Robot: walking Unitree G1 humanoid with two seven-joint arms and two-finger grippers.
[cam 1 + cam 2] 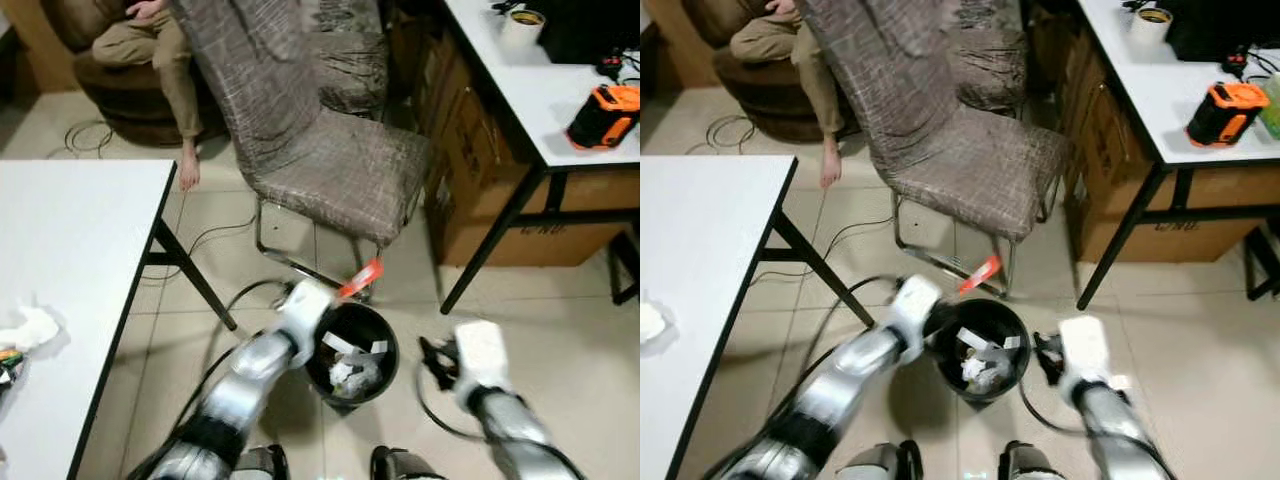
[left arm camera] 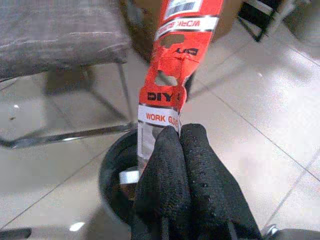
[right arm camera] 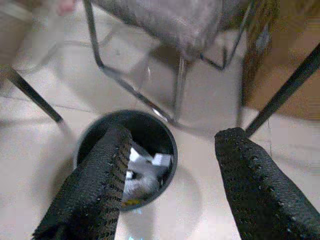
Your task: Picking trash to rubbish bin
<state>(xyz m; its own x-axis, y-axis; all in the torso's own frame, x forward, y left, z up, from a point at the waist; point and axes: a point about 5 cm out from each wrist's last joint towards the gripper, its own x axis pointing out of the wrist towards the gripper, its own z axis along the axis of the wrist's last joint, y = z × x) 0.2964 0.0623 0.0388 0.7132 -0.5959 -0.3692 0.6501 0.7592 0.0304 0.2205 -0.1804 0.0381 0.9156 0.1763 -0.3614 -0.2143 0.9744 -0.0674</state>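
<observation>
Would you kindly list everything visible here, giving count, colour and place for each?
Red packaging strip: one, red and white, pinched above the bin.
Rubbish bin: one, black, on the floor before the chairs, holding paper scraps.
Chairs: two, grey-brown fabric, behind the bin.
Tables: two, white; left table, right table.
Tissue: one, white, on left table.
Orange tool: one, on right table.
Tape roll: one, right table.
Cardboard box: brown, under right table.
Person: one, seated in an armchair.
Left gripper: shut on strip.
Right gripper: open, beside bin.
</observation>
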